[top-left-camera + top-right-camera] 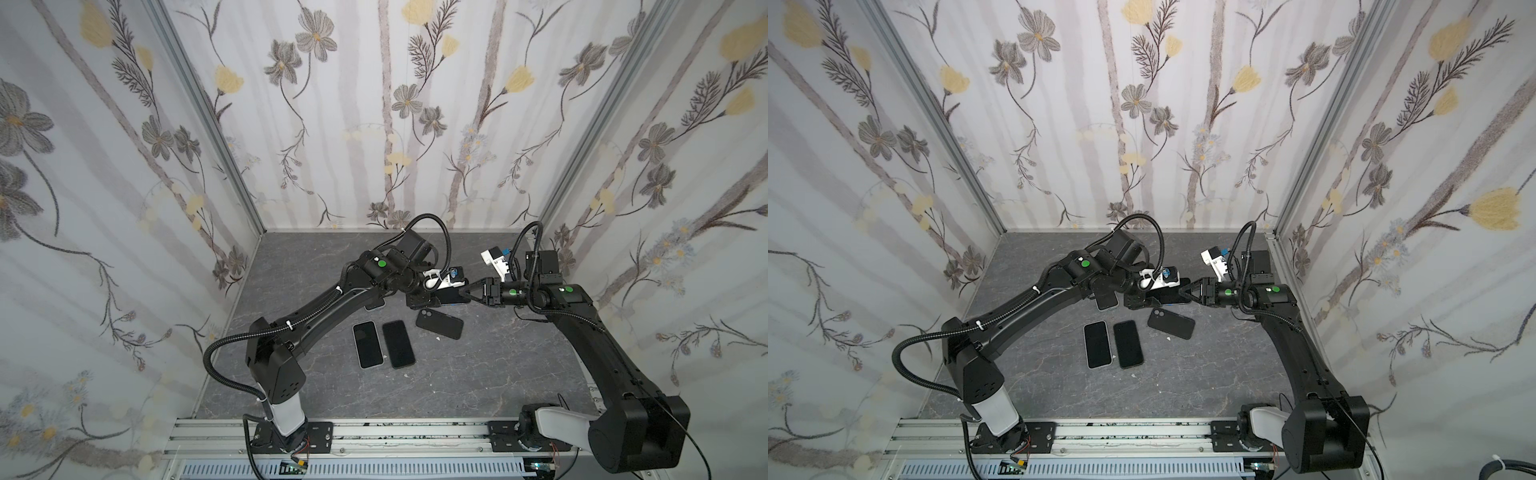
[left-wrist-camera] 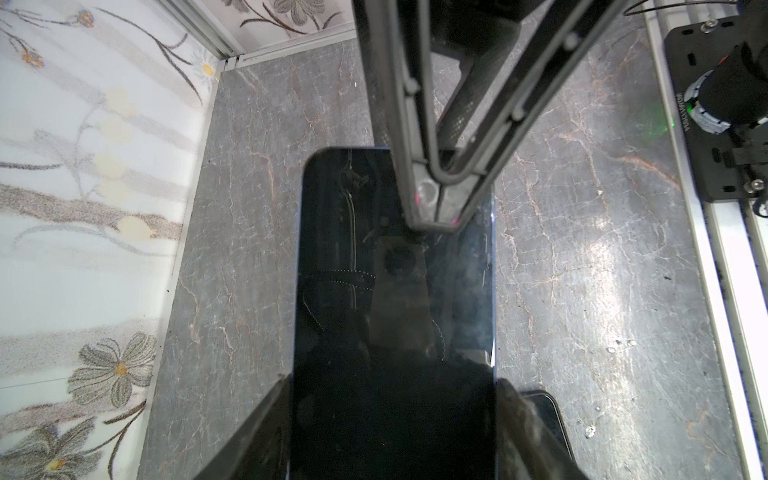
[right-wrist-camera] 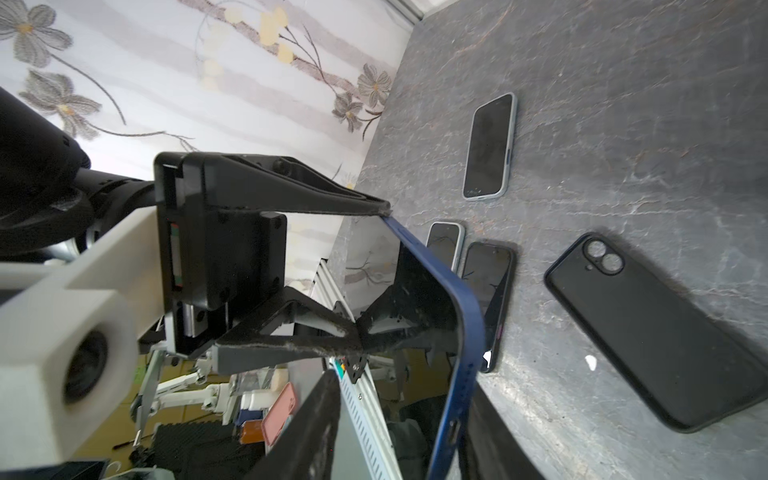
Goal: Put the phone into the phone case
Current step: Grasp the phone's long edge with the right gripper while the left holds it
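Facing left wrist, phone (image 2: pixel 395 311) shows right wrist its rim (image 3: pixel 471 307).

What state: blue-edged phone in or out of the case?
Out: left tool holds the blue-edged phone aloft; the black matte case lies apart.

The bench (image 1: pixel 478 374) has a grey marbled top. Floral-print walls (image 1: pixel 104 166) enclose it at left, right and rear. At centre frame, a light-edged phone (image 1: pixel 367 344) and a dark-edged phone (image 1: pixel 398 343) lie screen up, side by side. A third phone (image 1: pixel 1105 301) lies above them, partly hidden. An aluminium rail (image 1: pixel 395 436) spans the lower edge, with a slotted cable duct (image 1: pixel 374 471) beneath.
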You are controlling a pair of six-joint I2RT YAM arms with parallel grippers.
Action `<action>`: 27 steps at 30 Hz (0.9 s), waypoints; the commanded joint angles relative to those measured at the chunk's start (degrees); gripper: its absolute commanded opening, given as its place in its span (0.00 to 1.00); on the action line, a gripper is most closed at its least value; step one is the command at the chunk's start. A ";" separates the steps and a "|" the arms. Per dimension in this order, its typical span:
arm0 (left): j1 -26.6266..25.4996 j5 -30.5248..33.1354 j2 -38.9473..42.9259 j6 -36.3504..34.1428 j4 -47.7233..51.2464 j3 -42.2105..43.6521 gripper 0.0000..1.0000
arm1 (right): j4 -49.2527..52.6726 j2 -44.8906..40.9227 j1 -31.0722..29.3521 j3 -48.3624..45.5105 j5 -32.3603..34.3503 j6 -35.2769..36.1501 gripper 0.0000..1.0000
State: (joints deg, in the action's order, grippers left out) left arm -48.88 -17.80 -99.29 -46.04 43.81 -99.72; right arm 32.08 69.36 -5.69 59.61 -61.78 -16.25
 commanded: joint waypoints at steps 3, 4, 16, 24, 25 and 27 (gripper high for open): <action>-1.87 0.46 2.70 0.07 -3.37 2.08 0.41 | -8.11 -3.04 -0.12 -3.11 -8.79 -6.50 0.36; -2.08 0.55 3.07 0.07 -3.40 2.40 0.40 | -9.36 -3.44 -0.11 -3.55 -9.34 -7.65 0.34; -3.94 2.84 6.52 -0.63 -3.73 2.97 0.41 | -14.02 -5.79 -0.11 -5.82 -12.66 -12.91 0.09; -3.98 5.15 8.89 -0.51 -8.07 5.76 0.65 | -13.27 -6.88 -0.06 -5.19 -11.62 -13.92 0.00; -3.94 5.58 9.89 -0.30 -10.04 7.11 0.71 | -13.26 -7.06 -0.02 -5.00 -11.23 -14.11 0.00; -3.94 6.68 12.40 0.78 -14.74 10.57 0.82 | -13.27 -7.15 0.43 -4.28 -10.22 -14.59 0.00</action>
State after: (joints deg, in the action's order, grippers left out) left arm -52.93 -13.52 -89.38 -46.04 36.93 -91.50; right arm 21.10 62.67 -5.69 54.33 -70.30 -30.59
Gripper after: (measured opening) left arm 0.801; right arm 0.086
